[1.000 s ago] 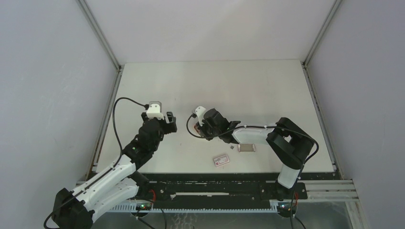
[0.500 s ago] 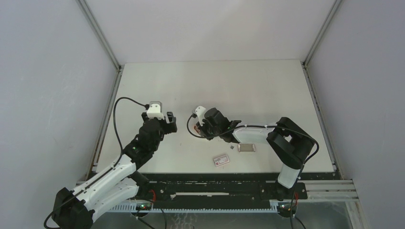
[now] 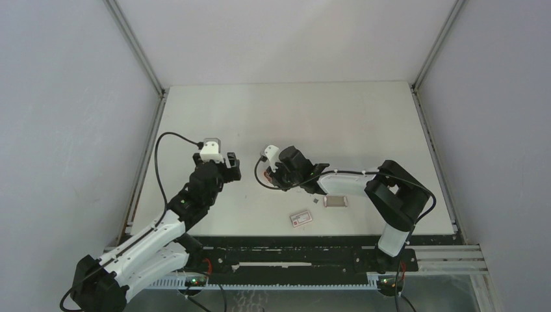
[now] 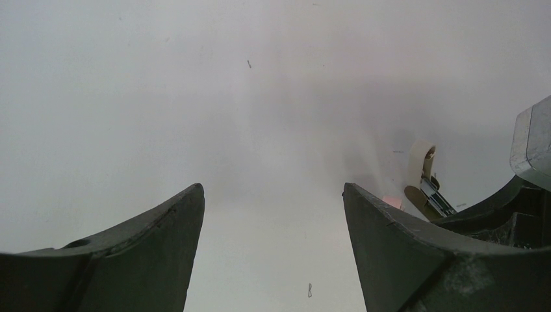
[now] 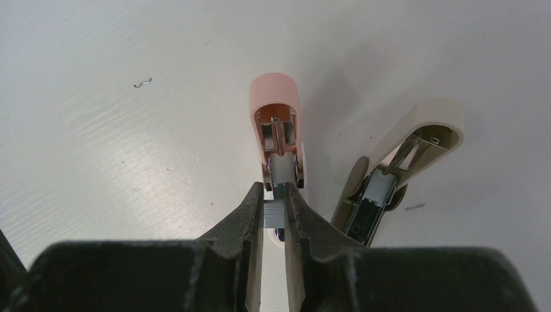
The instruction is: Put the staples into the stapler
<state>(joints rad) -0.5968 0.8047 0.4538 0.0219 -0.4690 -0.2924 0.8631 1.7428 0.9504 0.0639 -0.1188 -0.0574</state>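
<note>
Staples (image 5: 273,213) sit pinched between the jaws of the right gripper (image 5: 274,195), at the near end of the open stapler (image 5: 275,88). Left gripper (image 4: 273,198), left of the stapler, has jaws spread, empty.

Staples (image 5: 273,214): small silvery ribbed block, pinched between right gripper (image 5: 275,194) fingertips. Stapler (image 5: 275,110): pink, opened, channel upward, just ahead of fingertips, in line with the block.

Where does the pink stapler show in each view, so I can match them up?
Top external: stapler, a reddish sliver left of centre at the right gripper's tip.
Left wrist: a pink speck at lower right, beside the cream stapler.
Right wrist: centre, lying open just ahead of the jaws holding the staples.
Shared landmark: the cream stapler, right of it in both wrist views; not discernible from above.
</note>
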